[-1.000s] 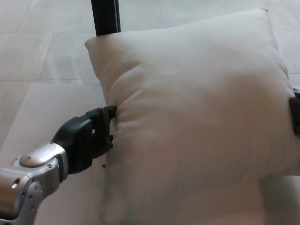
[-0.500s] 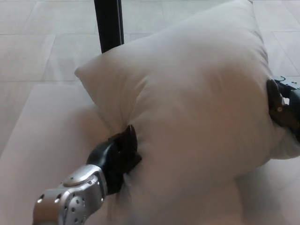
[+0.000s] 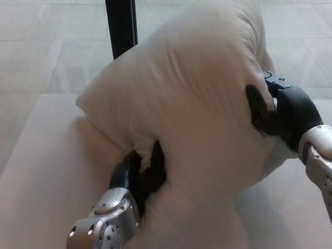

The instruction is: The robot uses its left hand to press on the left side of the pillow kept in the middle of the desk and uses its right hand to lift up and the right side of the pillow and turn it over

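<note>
At the bottom of the frame, left of centre, the robot's silver forearm rose from the lower edge and ended in the black left hand. That hand was pushed into the lower left part of the pillow, its fingers sunk into a deep dent in the cloth, so much so that the fabric folded around them. Whether they were clasped on the cloth or merely pressed against it could not be told.

The pillow, off-white and plump, filled the middle of the picture. It stood tilted, its lower left part pinned down to the pale desk and its right side raised well off the surface, with its upper end reaching the top edge of the frame. A shadow lay beneath it on the desk at the lower centre.

At the right of the frame, around mid-height, the black right hand came in from the right edge on a silver wrist. Its dark fingers were closed against the pillow's right edge, gripping it, and the cloth bulged around them.

Farther off, beyond the desk's far edge, a light tiled floor ran across the upper part of the picture. A black upright post stood at the upper left centre, partly hidden behind the pillow's upper left edge.
</note>
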Robot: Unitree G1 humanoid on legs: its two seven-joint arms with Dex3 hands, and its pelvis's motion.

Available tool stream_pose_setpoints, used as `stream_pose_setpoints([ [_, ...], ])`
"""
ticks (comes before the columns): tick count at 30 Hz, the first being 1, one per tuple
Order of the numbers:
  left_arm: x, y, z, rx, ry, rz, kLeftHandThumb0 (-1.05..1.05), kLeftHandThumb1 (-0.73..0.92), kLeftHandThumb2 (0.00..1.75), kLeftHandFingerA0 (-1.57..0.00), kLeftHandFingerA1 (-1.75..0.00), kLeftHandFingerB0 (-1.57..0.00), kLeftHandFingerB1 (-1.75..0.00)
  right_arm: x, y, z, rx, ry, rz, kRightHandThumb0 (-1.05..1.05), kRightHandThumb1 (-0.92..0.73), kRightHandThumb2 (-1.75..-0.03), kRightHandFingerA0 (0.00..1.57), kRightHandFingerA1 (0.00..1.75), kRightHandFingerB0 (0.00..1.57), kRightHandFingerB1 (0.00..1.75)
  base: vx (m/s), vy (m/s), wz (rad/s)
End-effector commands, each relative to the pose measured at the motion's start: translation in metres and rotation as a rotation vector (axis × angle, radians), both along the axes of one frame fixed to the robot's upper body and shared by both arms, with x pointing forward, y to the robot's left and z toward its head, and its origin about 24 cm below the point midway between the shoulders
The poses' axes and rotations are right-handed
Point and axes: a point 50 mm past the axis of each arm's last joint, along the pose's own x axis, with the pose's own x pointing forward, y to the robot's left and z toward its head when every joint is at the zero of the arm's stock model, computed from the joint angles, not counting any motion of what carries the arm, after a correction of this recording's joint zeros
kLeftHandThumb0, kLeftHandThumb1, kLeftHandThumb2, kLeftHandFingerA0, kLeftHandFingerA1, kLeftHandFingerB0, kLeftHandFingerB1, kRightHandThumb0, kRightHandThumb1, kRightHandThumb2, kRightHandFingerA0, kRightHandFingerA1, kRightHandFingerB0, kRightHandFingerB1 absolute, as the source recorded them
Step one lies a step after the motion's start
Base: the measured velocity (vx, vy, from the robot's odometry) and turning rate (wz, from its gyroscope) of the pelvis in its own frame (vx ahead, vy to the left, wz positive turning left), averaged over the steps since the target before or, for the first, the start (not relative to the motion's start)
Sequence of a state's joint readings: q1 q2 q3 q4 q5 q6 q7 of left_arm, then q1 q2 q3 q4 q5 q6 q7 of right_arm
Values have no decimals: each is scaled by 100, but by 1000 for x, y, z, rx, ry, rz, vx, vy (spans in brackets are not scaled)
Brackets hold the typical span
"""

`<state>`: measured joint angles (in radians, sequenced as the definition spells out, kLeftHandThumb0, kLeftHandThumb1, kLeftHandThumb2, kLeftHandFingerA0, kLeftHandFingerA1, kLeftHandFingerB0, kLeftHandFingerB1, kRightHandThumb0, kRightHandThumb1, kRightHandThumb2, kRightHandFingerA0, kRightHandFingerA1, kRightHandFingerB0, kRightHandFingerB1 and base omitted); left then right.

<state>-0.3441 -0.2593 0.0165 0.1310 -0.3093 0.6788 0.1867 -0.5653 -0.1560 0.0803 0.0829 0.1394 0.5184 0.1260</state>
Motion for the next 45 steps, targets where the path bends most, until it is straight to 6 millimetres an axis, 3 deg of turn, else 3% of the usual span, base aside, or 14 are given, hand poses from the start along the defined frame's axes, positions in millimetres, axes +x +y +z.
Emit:
stream_pose_setpoints([
  [1, -41, -80, -36, 12, 34, -322, -80, 79, 64, -7, -66, 0, -6, -41, 93, -59, -95, 234, 485, -84, -65, -61, 69, 106, 30, 42, 0, 0, 0],
  [4, -53, -84, -37, 86, 32, -281, -105, 70, 100, 0, -16, 0, -9, -50, 99, -74, -147, 279, 552, -86, -64, -61, 71, 116, 27, 44, 0, 0, 0],
  [6, -57, -88, -41, 269, -6, -411, -100, 86, 114, -2, -22, 0, -12, -59, 105, -85, -156, 322, 593, -86, -62, -59, 64, 98, 28, 46, 0, 0, 0],
  [18, -89, -108, -68, -315, 258, -171, -103, 64, 98, -2, -25, 0, -10, -107, 139, -131, -228, 438, 663, -74, -48, -91, 53, 77, 28, 52, 0, 0, 0],
  [19, -95, -109, -74, -328, 254, -167, -85, 64, 82, 0, -21, 0, 0, -115, 143, -140, -237, 453, 692, -68, -60, -58, 57, 77, 37, 45, 0, 0, 0],
  [21, -98, -109, -78, -353, 270, -162, -84, 69, 72, -2, -36, 0, 0, -119, 146, -143, -256, 458, 716, -68, -45, -88, 52, 75, 31, 54, 0, 0, 0],
  [25, -95, -109, -76, -414, 261, -101, -102, 60, 93, -10, -33, 0, -9, -120, 154, -143, -294, 456, 757, -66, -55, -57, 43, 74, 38, 48, 0, 0, 0],
  [26, -95, -108, -77, -405, 258, -105, -84, 68, 61, -4, -44, 0, 0, -121, 155, -143, -289, 459, 773, -66, -55, -57, 40, 77, 37, 50, 0, 0, 0],
  [28, -100, -105, -81, -394, 260, -123, -105, 63, 95, -11, -39, 0, -7, -126, 157, -143, -290, 487, 812, -63, -41, -83, 65, 92, 38, 57, 0, 0, 0],
  [30, -101, -106, -83, -403, 257, -130, -104, 63, 96, -9, -41, 0, -8, -128, 157, -146, -329, 478, 849, -59, -54, -57, 79, 108, 48, 47, 0, 0, 0],
  [35, -104, -106, -87, -432, 257, -109, -93, 57, 88, -11, -47, 0, 0, -131, 159, -147, -397, 478, 875, -58, -53, -57, 38, 72, 54, 45, 0, 0, 0],
  [37, -105, -106, -88, -449, 271, -97, -94, 56, 89, -13, -47, 0, 0, -133, 160, -148, -394, 476, 887, -63, -43, -86, 70, 104, 53, 58, 0, 0, 0],
  [38, -105, -107, -88, -448, 274, -93, -94, 57, 89, -12, -46, 0, 0, -133, 161, -148, -393, 475, 895, -59, -47, -59, 80, 151, 62, 48, 0, 0, 0],
  [45, -105, -108, -89, -410, 264, -99, -94, 57, 90, -10, -47, 0, 0, -134, 162, -152, -380, 507, 900, -46, -33, -86, 127, 136, 57, 65, 0, 0, 0],
])
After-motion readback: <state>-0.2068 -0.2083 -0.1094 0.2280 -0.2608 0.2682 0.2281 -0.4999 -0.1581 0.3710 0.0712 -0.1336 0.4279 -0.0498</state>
